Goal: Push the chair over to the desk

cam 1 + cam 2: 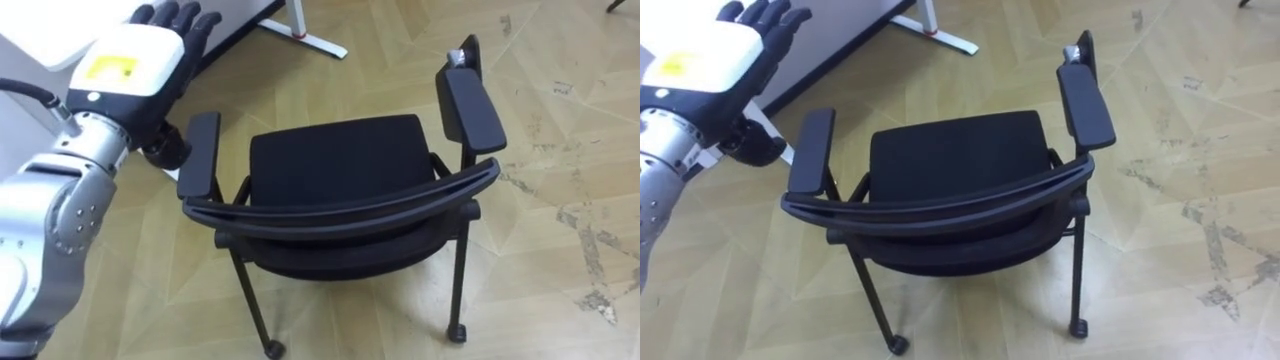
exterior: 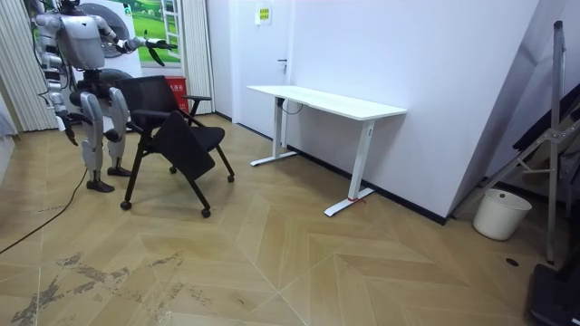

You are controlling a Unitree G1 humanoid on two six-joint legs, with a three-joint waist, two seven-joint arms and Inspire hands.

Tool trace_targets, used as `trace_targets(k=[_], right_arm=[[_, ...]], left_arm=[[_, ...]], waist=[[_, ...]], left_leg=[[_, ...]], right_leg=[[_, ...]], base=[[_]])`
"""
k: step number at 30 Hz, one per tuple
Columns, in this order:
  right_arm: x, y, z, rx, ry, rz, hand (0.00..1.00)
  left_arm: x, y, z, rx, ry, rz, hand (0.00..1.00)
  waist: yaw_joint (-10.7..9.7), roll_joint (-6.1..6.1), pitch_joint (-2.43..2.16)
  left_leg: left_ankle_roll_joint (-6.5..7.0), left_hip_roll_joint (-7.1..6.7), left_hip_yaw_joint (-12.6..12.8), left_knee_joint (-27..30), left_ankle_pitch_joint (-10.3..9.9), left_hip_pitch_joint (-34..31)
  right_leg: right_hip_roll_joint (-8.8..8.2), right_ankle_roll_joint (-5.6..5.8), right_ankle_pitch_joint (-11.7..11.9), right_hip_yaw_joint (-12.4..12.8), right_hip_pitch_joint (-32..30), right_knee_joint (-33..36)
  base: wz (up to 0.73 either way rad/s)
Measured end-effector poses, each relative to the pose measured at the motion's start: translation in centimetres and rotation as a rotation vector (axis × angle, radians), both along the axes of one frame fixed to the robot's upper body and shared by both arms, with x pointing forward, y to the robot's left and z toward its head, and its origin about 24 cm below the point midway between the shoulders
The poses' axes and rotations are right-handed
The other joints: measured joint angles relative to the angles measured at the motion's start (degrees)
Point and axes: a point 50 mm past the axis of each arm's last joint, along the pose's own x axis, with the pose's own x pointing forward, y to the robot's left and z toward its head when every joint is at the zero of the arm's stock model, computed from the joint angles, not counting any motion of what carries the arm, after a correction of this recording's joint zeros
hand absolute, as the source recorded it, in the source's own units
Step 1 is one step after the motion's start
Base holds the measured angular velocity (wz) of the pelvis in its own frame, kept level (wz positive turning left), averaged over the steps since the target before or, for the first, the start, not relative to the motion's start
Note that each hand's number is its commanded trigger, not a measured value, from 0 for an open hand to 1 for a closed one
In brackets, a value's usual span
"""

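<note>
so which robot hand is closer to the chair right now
Left. The left robot hand is open, just beside the left armrest of the chair. The right robot hand hangs low at the robot's side, behind the chair and farther off.

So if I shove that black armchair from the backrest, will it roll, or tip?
Probably rolls: the black four-legged chair with armrests has small castors under its legs, on smooth wooden parquet floor. Its frame looks rigid, so a push should carry through. A high push on the curved backrest might tip it forward if a castor snags.
</note>
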Motion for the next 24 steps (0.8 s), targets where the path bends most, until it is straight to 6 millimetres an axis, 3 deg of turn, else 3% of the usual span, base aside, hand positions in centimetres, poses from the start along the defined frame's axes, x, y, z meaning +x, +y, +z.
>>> trace_targets(k=[8, 15, 24], right_arm=[[-0.2, -0.1, 0.0, -0.002, 0.009, -0.003, 0.00], [-0.2, -0.2, 0.0, -0.007, 0.034, 0.028, 0.00], [-0.7, -0.1, -0.1, -0.005, 0.076, 0.049, 0.00]], left_arm=[[-0.3, -0.3, 0.2, 0.056, 0.075, -0.032, 0.00], [-0.4, -0.4, -0.4, -0.003, 0.280, -0.041, 0.00], [0.2, -1.1, 0.7, -0.024, 0.440, -0.086, 0.00]], waist=[[-0.4, 0.33, 0.03], [-0.4, 1.66, 0.05], [-0.3, 1.94, -0.01]], left_leg=[[0.00, -0.11, -0.1, 0.8, 0.0, -0.4], [0.00, -0.21, 0.0, 0.8, 0.0, -0.1], [0.00, -0.18, -0.2, 0.8, 0.0, -0.1]], right_leg=[[-0.10, 0.00, 0.0, 0.2, -0.1, 0.0], [-0.18, 0.00, 0.0, 0.8, 0.1, 0.1], [-0.18, 0.00, 0.0, 0.7, 0.2, 0.1]], base=[[0.00], [-0.02], [0.00]])
